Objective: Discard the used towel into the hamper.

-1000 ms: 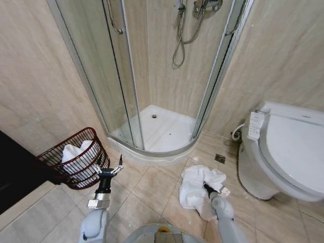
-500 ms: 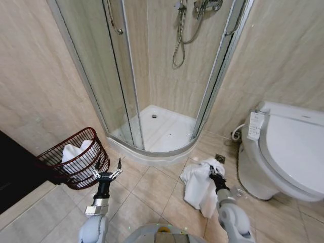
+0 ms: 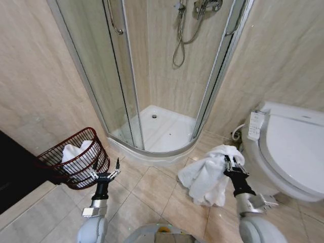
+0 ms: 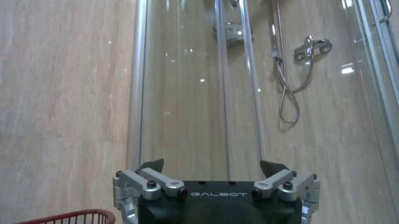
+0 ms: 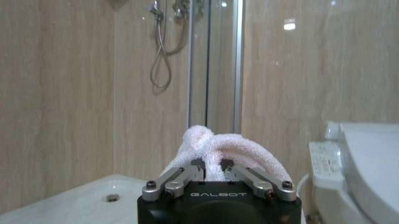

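A white used towel hangs off the floor in front of the toilet, held at its top by my right gripper, which is shut on it. From the right wrist, the towel bunches up between the fingers. The hamper, a dark red wire basket, stands on the floor at the left with another white towel inside. My left gripper stands open just right of the hamper, holding nothing. The hamper's rim shows at the edge of the left wrist view.
A glass corner shower enclosure with a raised white tray stands ahead. The white toilet is at the right, close to the right arm. Beige tiled floor lies between hamper and towel. A dark cabinet is at far left.
My right gripper has risen, lifting the towel off the floor tiles and moving it slightly right toward the toilet. The left gripper has shifted a little and stays open.
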